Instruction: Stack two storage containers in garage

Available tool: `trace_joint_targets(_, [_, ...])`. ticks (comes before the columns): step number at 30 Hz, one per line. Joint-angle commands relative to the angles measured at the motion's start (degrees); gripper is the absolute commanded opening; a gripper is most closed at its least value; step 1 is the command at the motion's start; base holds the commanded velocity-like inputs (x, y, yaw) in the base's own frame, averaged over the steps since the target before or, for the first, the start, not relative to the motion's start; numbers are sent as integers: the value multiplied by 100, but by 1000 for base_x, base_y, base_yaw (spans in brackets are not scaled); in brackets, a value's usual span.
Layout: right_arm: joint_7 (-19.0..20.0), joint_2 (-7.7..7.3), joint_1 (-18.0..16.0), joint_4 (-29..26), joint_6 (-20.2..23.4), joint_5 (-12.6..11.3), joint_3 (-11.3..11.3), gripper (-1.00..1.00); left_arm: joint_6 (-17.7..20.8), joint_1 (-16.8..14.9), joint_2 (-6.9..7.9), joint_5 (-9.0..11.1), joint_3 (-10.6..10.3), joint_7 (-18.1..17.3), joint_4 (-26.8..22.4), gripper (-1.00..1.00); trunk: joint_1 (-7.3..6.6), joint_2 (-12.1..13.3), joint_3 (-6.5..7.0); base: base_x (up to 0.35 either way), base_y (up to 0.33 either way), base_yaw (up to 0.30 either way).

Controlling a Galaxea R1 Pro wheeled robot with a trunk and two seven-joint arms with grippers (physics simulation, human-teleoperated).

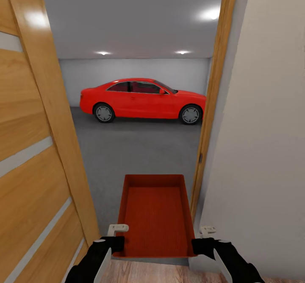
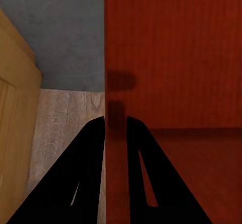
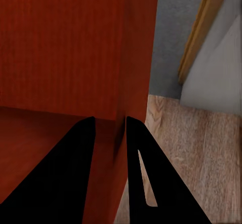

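Note:
One red-orange storage container [image 1: 154, 215] hangs between my two arms in the doorway to the garage, its open top facing up and nothing inside it. My left gripper [image 1: 116, 242] is shut on its left wall near the near corner, and my right gripper [image 1: 199, 245] is shut on its right wall. In the left wrist view the black fingers [image 2: 91, 148] straddle the container [image 2: 176, 58] wall. The right wrist view shows the same grip [image 3: 108, 121] on the container [image 3: 65, 48]. The garage's dark grey floor [image 1: 135, 147] begins just past the threshold.
An orange-brown wooden door [image 1: 29, 168] with frosted stripes stands open close on the left. The door frame [image 1: 212, 105] and a pale wall [image 1: 262, 147] are close on the right. A red car [image 1: 144, 100] is parked at the back. Wood planks [image 1: 148, 274] lie under me.

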Motion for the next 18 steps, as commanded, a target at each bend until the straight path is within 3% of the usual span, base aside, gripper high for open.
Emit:
trace_joint_targets(1, [12,60,1,-14,29,-37,166,-100,37,-6,-52,-56,45,39,-14,-100,2,-9,-10,0,0,-49])
trace_joint_targets(18, [-4,60,1,-14,28,-42,164,-100,38,-6,-52,-56,45,39,-14,-100,2,-9,-10,0,0,-5])
